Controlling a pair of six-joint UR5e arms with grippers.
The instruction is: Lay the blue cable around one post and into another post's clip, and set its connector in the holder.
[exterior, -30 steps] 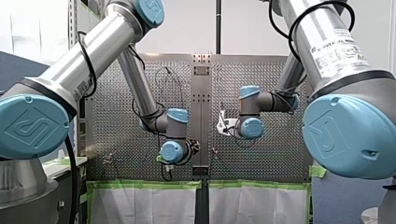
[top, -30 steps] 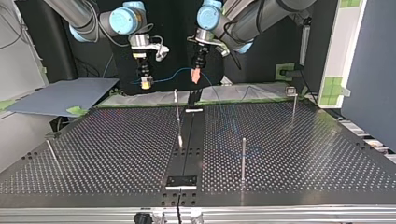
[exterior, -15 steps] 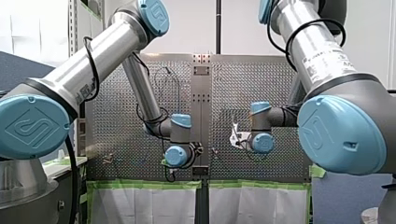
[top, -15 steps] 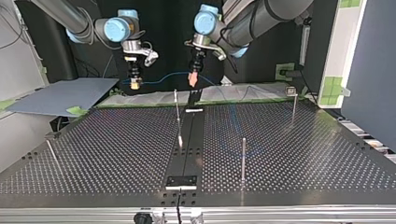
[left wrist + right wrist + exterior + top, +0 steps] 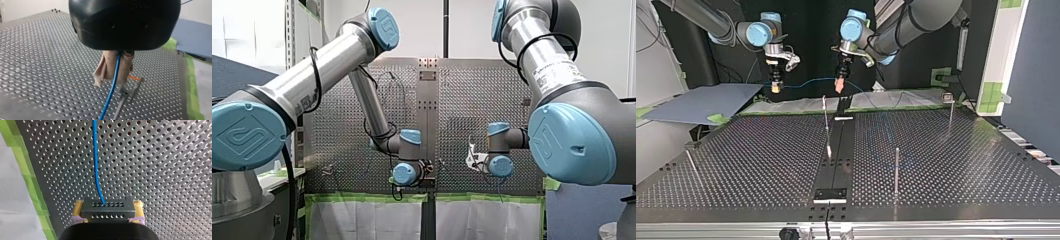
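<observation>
While tight in my right jaws, connector (image 5: pixel 107 209) cable-end forward, blue cable (image 5: pixel 95 157) crosswise toward my left jaws' grip.

The cable (image 5: pixel 806 81) hangs between the right gripper (image 5: pixel 775 88) and the left gripper (image 5: pixel 838 86), at the table's (image 5: pixel 736 165) far edge.
In the top view the right gripper is left of the left gripper, with the connector (image 5: pixel 107 209) between its fingers. On the table, the centre post (image 5: pixel 825 115) stands far, the clip post (image 5: pixel 950 115) far right, and the near post (image 5: pixel 896 170) right of centre.
</observation>
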